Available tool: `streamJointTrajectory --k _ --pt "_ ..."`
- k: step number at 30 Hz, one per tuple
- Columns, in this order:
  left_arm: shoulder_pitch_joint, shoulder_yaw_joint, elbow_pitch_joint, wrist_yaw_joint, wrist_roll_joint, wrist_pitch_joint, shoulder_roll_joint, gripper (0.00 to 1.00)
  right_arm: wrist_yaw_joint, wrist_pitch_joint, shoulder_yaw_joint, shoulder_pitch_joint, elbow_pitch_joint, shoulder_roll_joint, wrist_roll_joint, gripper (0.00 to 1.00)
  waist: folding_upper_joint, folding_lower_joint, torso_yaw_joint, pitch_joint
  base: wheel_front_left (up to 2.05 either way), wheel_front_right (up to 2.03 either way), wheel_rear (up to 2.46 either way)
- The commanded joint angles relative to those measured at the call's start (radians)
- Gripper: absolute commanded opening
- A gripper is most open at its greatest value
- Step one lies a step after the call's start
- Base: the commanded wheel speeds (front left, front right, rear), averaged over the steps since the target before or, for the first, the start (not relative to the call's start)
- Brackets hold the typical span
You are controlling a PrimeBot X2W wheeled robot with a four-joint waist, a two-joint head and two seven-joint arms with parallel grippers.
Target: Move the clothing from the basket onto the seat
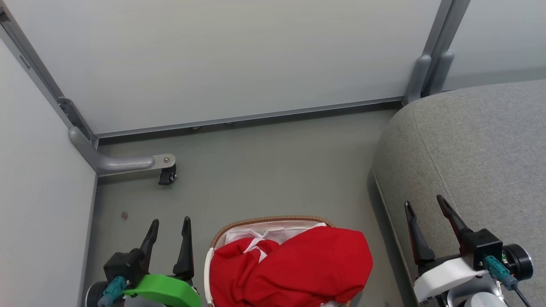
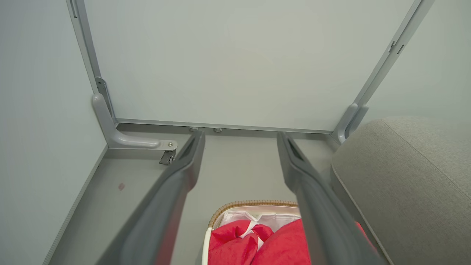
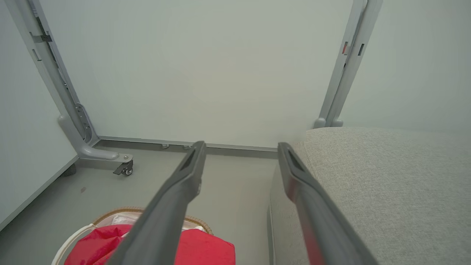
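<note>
Grey floor [image 1: 264,170], pale partition panels [image 1: 213,55] at the back, caster [image 1: 167,175] on the left foot. Basket [image 1: 264,220] sits on the floor btwn the two arms, clothing [image 1: 298,268] heaped red inside and bulging over its right rim. Seat [image 1: 477,149] just right of it. Left gripper [image 1: 170,221] hovers left of the basket, fingers spread, nothing held. Right gripper [image 1: 423,201] over the seat's front edge, also spread & empty.

Soft red clothing [image 1: 294,268], woven-rimmed basket [image 1: 273,220], coarse grey fabric seat [image 1: 477,153].
</note>
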Motion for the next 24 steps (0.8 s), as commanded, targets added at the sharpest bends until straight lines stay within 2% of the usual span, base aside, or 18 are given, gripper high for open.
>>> streamJointTrajectory --k 1,24 --pt "0.003 -0.004 0.001 -0.003 0.016 -0.011 0.007 1.00 0.000 -0.009 0.000 0.013 -0.005 -0.006 -0.020 1.00 0.0000 0.0000 0.000 0.000 0.00 0.00 0.00" --pt "0.000 -0.007 0.004 -0.005 0.016 -0.008 0.007 1.00 0.000 -0.009 -0.003 0.010 0.002 -0.006 -0.010 1.00 0.0000 0.0000 0.000 0.010 0.00 0.00 0.00"
